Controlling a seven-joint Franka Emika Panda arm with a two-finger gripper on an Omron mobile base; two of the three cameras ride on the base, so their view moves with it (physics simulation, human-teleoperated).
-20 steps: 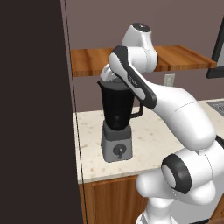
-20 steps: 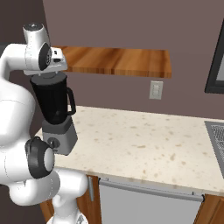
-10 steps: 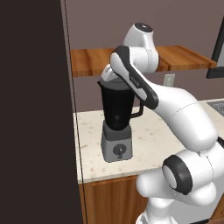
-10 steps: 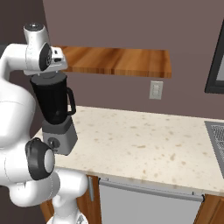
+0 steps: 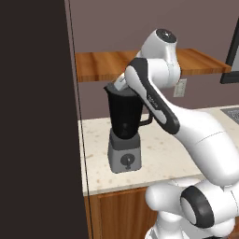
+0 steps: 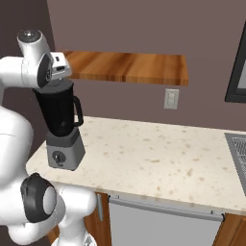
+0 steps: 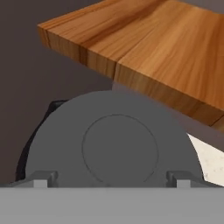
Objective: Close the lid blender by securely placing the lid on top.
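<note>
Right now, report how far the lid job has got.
Done: the lid has been carried to the blender and sits over the jar's mouth in the hand view. In hand: the gripper straddles the lid's near edge. Left: confirming it is seated, then letting go; neither base view shows the rim clearly.

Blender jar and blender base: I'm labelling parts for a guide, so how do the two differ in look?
The blender jar is black, tall and tapered, while the blender base is grey and boxy. The jar carries a side handle; the base carries a round dial on its front. The jar stands on top, the base rests on the speckled counter. Both stand upright, stacked as one appliance.
</note>
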